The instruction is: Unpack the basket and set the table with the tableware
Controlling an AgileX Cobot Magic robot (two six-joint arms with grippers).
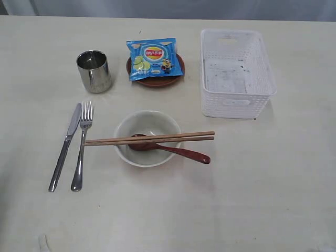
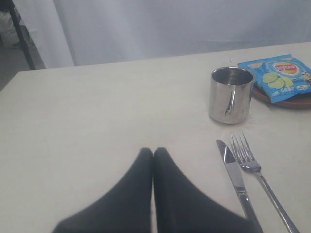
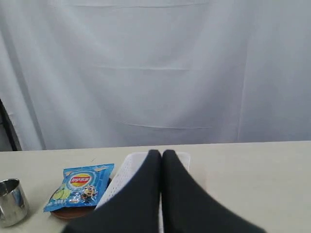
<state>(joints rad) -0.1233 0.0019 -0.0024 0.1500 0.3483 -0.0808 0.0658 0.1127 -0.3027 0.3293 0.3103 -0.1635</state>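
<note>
On brown plate point(image 1: 157, 83), blue snack pkt point(image 1: 155, 58), prob. Lay's.

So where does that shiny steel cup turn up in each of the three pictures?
Exterior view: the steel cup stands upper left, beyond the fork.
Left wrist view: it stands between the fork's tines and the blue snack packet.
Right wrist view: partly cut off at the picture's edge, on the far side of the packet from the basket.
Shared landmark: the blue snack packet.
</note>
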